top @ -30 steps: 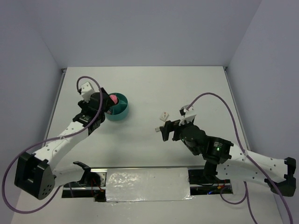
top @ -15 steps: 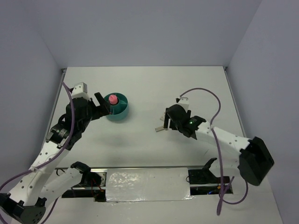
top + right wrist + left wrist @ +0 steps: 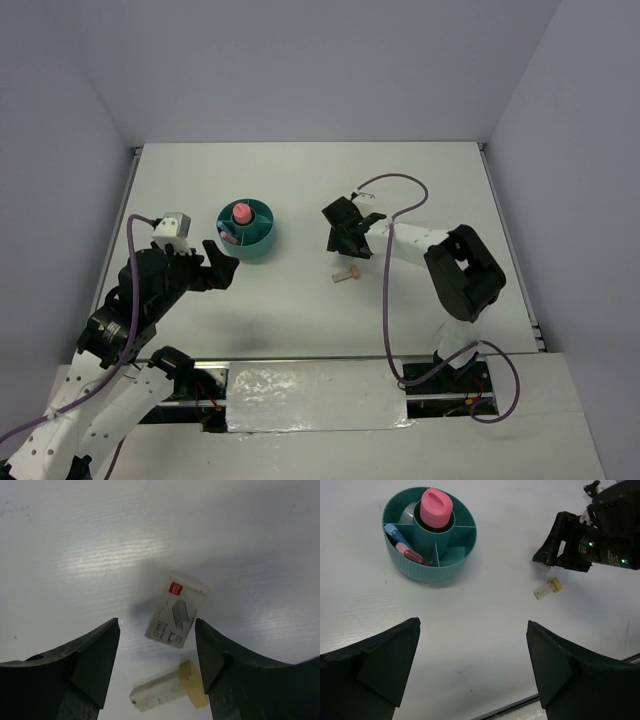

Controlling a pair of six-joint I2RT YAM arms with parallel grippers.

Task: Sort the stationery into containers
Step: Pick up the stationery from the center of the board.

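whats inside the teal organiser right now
In the teal organiser, a pink-capped cylinder stands in the central cup. One ring compartment holds a blue piece and a pink piece; another shows a pale curved thing. The cylinder hides part of the far compartment.

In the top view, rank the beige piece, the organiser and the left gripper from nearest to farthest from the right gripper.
1. The beige piece, just near-side of the right gripper.
2. The organiser, off to its left.
3. The left gripper, farther left, past the organiser.
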